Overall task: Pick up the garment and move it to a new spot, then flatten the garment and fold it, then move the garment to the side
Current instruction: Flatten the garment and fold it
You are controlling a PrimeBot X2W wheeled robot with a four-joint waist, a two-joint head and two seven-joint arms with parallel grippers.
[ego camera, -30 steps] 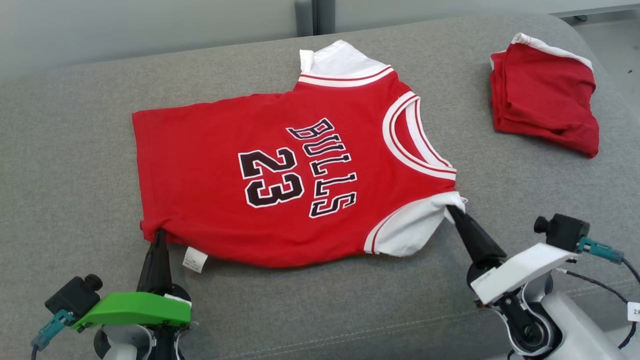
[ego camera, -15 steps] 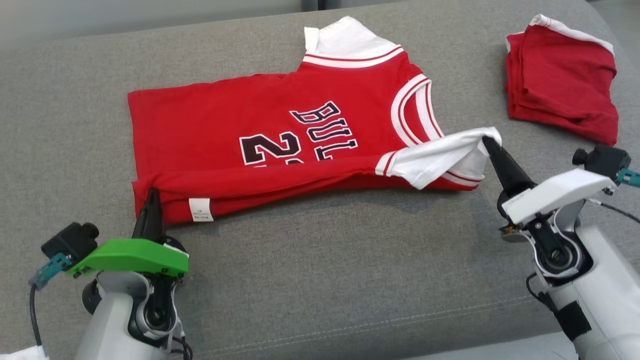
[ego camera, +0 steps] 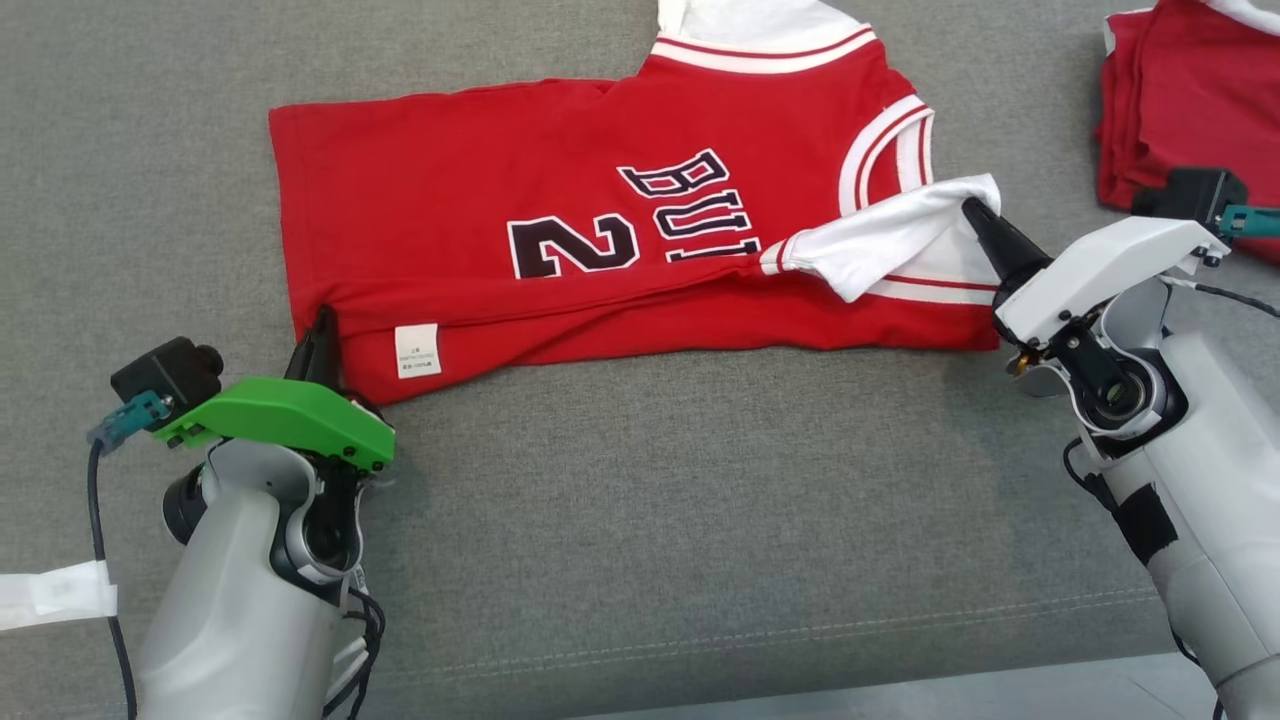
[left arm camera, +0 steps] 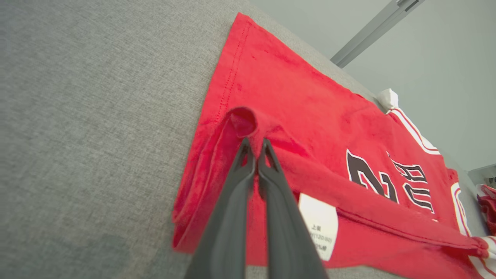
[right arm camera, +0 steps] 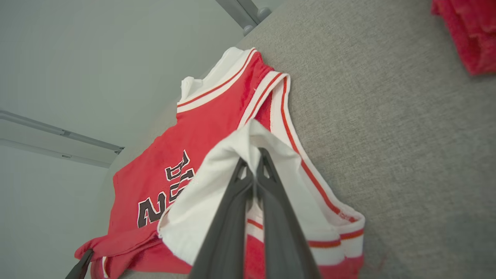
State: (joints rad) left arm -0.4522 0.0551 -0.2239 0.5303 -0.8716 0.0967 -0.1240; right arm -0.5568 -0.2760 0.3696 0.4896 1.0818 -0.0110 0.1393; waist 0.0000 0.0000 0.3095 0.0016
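My left jaws clench the jersey point(ego camera: 600, 230) at its hem point(left arm camera: 242, 120), my right jaws its white sleeve point(ego camera: 880, 245), to fold it evenly.

Everything is carried by a soft grey cushion point(ego camera: 640, 560), covered in rough cloth, with a stitched line point(ego camera: 800, 632) near its front edge. A red shirt point(ego camera: 560, 200) is spread on it, its near side turned over. A small folded red pile point(ego camera: 1140, 100) is laid well apart, at the far right.
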